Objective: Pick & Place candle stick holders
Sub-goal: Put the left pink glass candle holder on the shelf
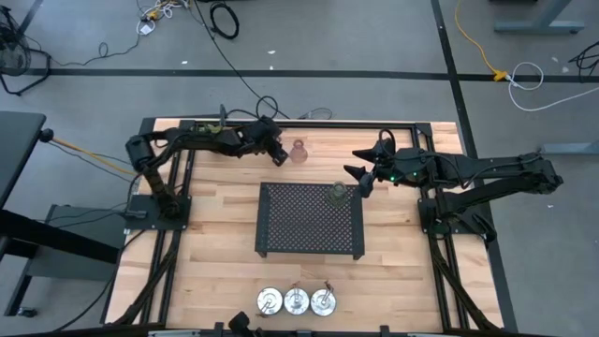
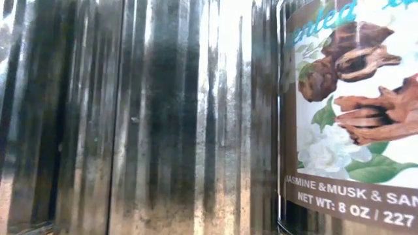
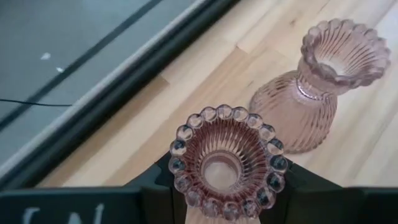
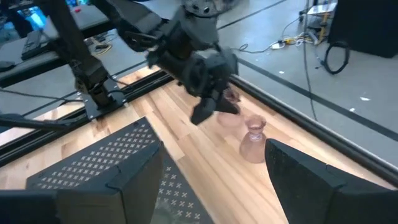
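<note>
Wood table (image 1: 215, 234), black tray (image 1: 309, 221) at centre. Left gripper (image 1: 278, 150) hangs near the far edge, fingers clamped on a pink holder (image 3: 226, 163), beside a second pink holder (image 1: 299, 152). Right gripper (image 1: 360, 175) waits open by the green holder (image 1: 337, 194). Step: carrying. Next: set down upright.

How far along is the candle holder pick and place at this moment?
Looks done: the green holder stands on the black tray. In hand: the left claw grips a pink holder beside the second pink holder, near the far edge. The right claw is open by the tray. Left: three silver dishes wait near the front edge.
</note>
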